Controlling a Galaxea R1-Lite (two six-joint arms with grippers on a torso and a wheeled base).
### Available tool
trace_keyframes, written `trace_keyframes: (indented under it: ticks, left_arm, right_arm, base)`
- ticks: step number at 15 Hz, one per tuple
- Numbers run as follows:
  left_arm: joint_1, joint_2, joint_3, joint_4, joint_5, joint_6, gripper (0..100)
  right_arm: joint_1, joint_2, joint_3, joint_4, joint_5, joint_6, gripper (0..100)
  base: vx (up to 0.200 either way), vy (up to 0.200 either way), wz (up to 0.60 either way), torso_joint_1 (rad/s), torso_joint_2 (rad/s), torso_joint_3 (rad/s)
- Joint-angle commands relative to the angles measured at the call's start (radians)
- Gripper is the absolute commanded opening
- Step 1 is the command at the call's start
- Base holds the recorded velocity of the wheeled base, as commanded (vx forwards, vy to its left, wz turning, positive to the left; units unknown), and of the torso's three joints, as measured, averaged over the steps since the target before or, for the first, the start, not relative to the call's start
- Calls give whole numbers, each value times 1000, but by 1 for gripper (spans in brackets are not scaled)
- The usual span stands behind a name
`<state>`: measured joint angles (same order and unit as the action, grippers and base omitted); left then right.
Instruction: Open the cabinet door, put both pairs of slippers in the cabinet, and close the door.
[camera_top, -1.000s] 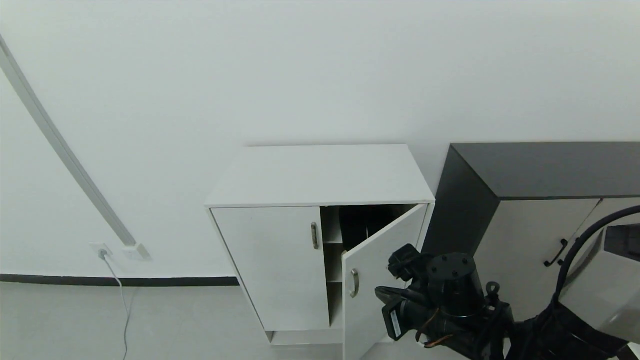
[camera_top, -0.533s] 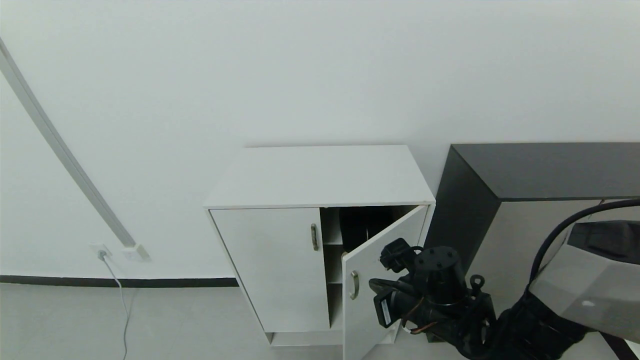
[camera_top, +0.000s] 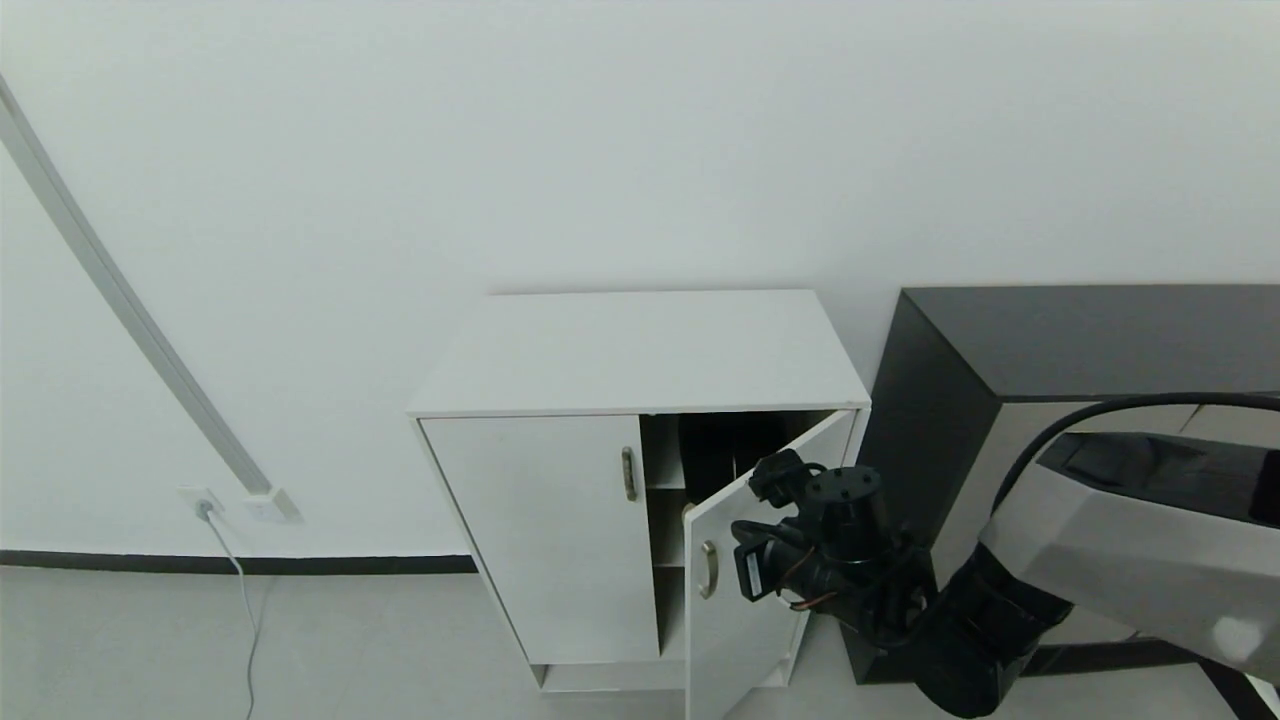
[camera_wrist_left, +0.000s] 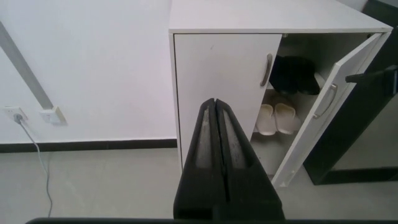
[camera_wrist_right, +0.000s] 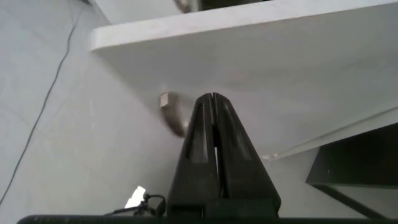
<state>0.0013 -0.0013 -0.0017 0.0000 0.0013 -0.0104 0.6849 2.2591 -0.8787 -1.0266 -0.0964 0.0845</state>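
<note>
Right gripper (camera_wrist_right: 214, 99): fingers pressed together, empty, tip close to the outer face of the right door (camera_wrist_right: 261, 50), beside the handle (camera_wrist_right: 169, 107); contact unclear. Door ajar. Left gripper (camera_wrist_left: 215, 102) also pressed together, well apart from the cabinet (camera_top: 640, 350). White slippers (camera_wrist_left: 277, 118) and black slippers (camera_wrist_left: 295, 74) sit on shelves inside. Risks: the narrow tip slips off the panel or snags the handle, or a hard push bounces the door back open.

A small white label (camera_top: 747, 574) is sitting on the right arm's wrist, its print too small to read; the cabinet (camera_top: 640, 350) is bearing no legible text.
</note>
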Motion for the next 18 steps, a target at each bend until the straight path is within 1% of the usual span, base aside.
trace_keyframes:
  ticks: [1, 9, 14, 18]
  left_arm:
    - [0, 1, 0, 0, 0, 0, 0]
    - [0, 1, 0, 0, 0, 0, 0]
    - [0, 1, 0, 0, 2, -2, 0]
    - [0, 1, 0, 0, 2, -3, 0]
  right_arm:
    - [-18, 57, -55, -1, 0, -2, 0]
    - [-57, 131, -215, 10, -2, -6, 0]
    - [-94, 157, -332, 99, -2, -6, 0]
    - [-108, 194, -387, 108, -2, -8, 0]
  base:
    - [0, 0, 0, 0, 0, 0]
    - [0, 0, 0, 0, 0, 0]
    - [0, 0, 0, 0, 0, 0]
    - [0, 0, 0, 0, 0, 0]
